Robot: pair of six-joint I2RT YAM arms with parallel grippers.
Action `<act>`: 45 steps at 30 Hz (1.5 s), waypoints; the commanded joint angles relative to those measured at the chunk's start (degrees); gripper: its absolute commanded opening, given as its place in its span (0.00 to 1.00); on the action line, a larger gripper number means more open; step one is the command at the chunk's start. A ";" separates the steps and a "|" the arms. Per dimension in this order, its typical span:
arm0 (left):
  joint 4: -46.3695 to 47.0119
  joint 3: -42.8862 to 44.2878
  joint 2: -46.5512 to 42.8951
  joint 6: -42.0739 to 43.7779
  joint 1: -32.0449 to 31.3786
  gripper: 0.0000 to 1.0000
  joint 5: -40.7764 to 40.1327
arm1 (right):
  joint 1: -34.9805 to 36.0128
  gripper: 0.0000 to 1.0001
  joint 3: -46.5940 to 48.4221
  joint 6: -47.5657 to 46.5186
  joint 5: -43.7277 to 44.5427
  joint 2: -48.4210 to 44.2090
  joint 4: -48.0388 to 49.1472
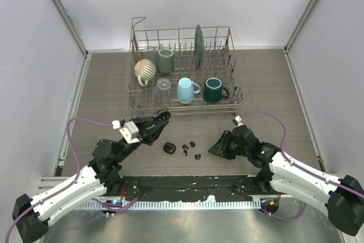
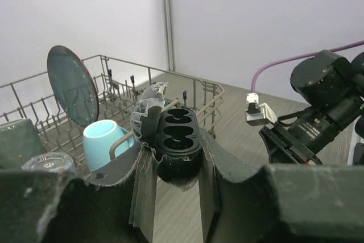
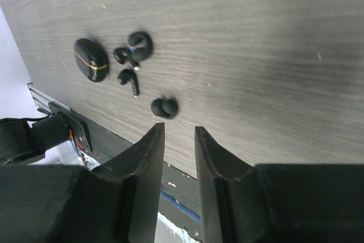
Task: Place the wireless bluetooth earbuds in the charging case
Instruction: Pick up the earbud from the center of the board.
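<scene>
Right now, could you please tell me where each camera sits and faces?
Top external: above, behind the bases, looking down on the grey wood-grain table, wire dish rack and both arms.
Left wrist: faces the rack; left gripper clamps the open black oval charging case; right arm shows.
Right wrist: looks down past the right gripper at tiny glossy black earbuds and a closed black oval case.
Shared, top and right wrist: earbuds, closed case.

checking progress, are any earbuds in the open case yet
No, the case in the left gripper lies open with nothing in it.
</scene>
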 commanded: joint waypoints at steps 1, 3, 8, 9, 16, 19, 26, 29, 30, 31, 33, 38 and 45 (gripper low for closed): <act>1.74 -0.54 0.53 0.64 0.04 0.00 0.75 | 2.49 0.33 -3.62 10.61 2.84 -2.84 5.41; 2.27 -0.45 1.06 0.56 0.12 0.00 1.02 | 3.28 0.33 -4.86 12.20 2.85 -2.76 7.16; 3.50 -0.71 2.02 0.47 0.04 0.00 1.11 | 6.79 0.34 -7.41 16.60 3.55 0.22 12.79; 3.94 -0.80 2.28 0.29 0.04 0.00 1.02 | 7.15 0.34 -7.41 17.04 3.81 0.93 13.84; 3.59 -0.80 1.41 0.03 0.04 0.00 0.49 | 9.00 0.34 -7.32 18.62 4.34 7.79 20.00; 3.33 -1.07 0.71 0.03 0.12 0.00 0.23 | 9.70 0.34 -6.81 18.37 5.04 9.02 21.15; 2.62 -1.24 0.09 0.29 0.12 0.00 -0.30 | 11.19 0.36 4.79 -2.53 14.27 7.43 9.46; 2.53 -1.15 0.18 0.29 0.12 0.00 -0.30 | 11.11 0.38 9.10 -8.79 16.29 11.91 8.58; 2.27 -1.15 0.09 0.38 0.12 0.00 -0.30 | 11.11 0.39 10.33 -9.40 17.34 13.49 7.18; 2.18 -1.15 -0.08 0.29 0.04 0.00 -0.30 | 10.93 0.38 12.25 -9.67 18.04 16.98 7.00; 2.01 -1.24 -0.52 0.12 0.12 0.00 -0.21 | 10.32 0.37 13.67 -9.50 17.70 20.43 7.60; 0.25 -1.15 -2.72 0.03 0.12 0.00 -0.30 | 9.96 0.34 14.74 -7.83 15.50 27.90 11.29; -2.30 -1.42 -5.71 0.29 0.12 0.00 -0.91 | 8.73 0.34 12.10 -6.95 11.90 30.55 18.24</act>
